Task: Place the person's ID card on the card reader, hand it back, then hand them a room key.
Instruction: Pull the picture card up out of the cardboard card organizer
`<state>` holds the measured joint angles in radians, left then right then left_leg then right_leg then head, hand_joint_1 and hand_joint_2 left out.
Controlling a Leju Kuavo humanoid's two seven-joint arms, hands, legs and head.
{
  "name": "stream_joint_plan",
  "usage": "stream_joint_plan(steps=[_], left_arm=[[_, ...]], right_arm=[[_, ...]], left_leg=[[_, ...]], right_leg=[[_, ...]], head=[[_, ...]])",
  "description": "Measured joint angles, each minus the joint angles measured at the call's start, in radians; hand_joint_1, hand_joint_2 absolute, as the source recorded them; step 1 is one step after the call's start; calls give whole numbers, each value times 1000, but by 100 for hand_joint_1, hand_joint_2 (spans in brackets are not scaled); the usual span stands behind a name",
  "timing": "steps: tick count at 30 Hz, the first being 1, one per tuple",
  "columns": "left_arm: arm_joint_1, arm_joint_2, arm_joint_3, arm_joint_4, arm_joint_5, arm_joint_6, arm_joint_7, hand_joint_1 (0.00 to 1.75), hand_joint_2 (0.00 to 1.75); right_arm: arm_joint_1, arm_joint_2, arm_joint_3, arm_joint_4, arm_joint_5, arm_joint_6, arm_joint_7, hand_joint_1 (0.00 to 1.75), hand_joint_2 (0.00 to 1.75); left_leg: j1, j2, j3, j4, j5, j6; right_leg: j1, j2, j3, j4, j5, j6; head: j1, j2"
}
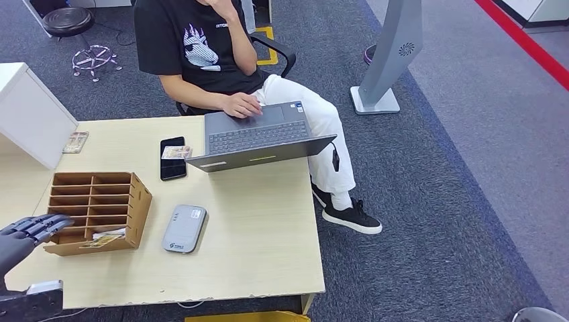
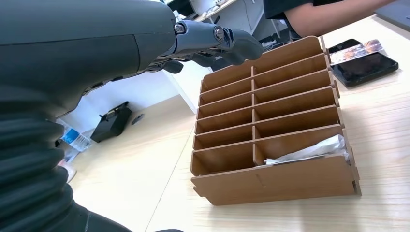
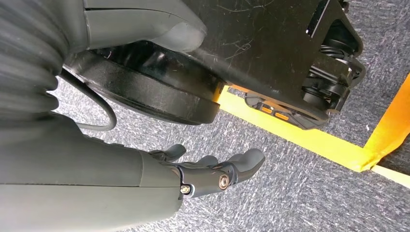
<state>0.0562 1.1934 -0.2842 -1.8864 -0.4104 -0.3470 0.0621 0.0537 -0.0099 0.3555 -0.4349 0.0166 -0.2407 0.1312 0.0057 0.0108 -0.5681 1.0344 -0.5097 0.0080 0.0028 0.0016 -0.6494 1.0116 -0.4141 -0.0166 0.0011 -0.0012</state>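
So the left hand hangs empty, fingers loosely spread, right at the wooden organizer, probably going for the room key in its nearest slot. The card reader sits just right of the box. The ID card lies farther off on a phone. The right hand dangles empty over the floor.

Left hand raised at lower left of head view, dark fingers extended forward, slightly curled, holding nothing. Right hand hangs low, fingers loosely apart, empty, pointing down toward floor.
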Motion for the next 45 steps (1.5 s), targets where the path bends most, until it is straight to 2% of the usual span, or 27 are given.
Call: stream_joint_plan(steps=[4, 6, 10, 13, 16, 20, 23, 26, 28, 35, 45], left_arm=[[18, 3, 14, -4, -9, -2, 11, 0, 175], [56, 3, 40, -8, -31, 0, 33, 0, 175], [163, -12, 130, -24, -175, 20, 126, 0, 175], [208, -47, 171, -27, -302, 51, 185, 0, 175], [219, -104, 177, -24, -382, 78, 211, 0, 175], [177, -260, 171, 29, -573, 170, 281, 0, 175], [157, -371, 162, 79, -648, 225, 307, 0, 175], [141, -459, 159, 120, -678, 260, 310, 0, 175], [132, -501, 158, 142, -686, 274, 304, 0, 175], [107, -599, 158, 186, -711, 304, 283, 0, 175], [60, -671, 155, 243, -733, 321, 249, 0, 175]], right_arm=[[0, 0, 0, 0, -5, 0, 1, 0, 175], [2, 0, 0, -2, -11, 0, 8, 0, 175], [23, -7, 1, -52, -11, 0, 75, 0, 175], [43, -12, 5, -109, -10, 0, 126, 0, 175], [59, -16, 13, -150, -6, 0, 144, 0, 175], [79, -18, 19, -201, -12, 0, 161, 0, 175], [98, -19, 20, -242, -10, 0, 182, 0, 175], [114, -23, 20, -276, -7, 0, 197, 0, 175], [122, -26, 20, -293, 0, 0, 202, 0, 175], [141, -34, 19, -333, 8, 0, 207, 0, 175], [152, -39, 16, -357, 19, 0, 209, 0, 175]], left_leg=[[0, 0, 0, 0, 0, 0], [0, 1, 0, 0, 0, 0], [0, 2, 1, 0, 0, 0], [0, 1, 0, 0, 0, 0], [-1, 1, 0, 0, -1, 0], [-2, -1, 0, 0, -1, 1], [-2, -1, 0, 0, 0, 1], [-2, -1, 0, 0, -1, 1], [-2, -1, 0, 0, -1, 1], [-2, -1, 0, 0, -1, 1], [-2, -1, 0, 0, -1, 1]], right_leg=[[0, 0, 0, 0, 0, 0], [0, 1, 0, 0, 0, 0], [0, 2, 0, 0, 0, 0], [0, 1, 0, 0, 0, 0], [-1, 1, 0, -1, 0, 0], [-2, -1, 1, -1, 0, 0], [-2, -1, 1, -1, 0, 1], [-2, -1, 1, -1, 0, 1], [-2, -1, 1, -1, 0, 1], [-2, -1, 0, -1, 0, 1], [-2, -1, 0, -1, 0, 0]], head=[[0, 0], [0, 0], [0, 0], [0, 0], [0, 0], [-1, 0], [-1, 0], [0, 0], [-1, 0], [-1, 0], [-1, 0]])
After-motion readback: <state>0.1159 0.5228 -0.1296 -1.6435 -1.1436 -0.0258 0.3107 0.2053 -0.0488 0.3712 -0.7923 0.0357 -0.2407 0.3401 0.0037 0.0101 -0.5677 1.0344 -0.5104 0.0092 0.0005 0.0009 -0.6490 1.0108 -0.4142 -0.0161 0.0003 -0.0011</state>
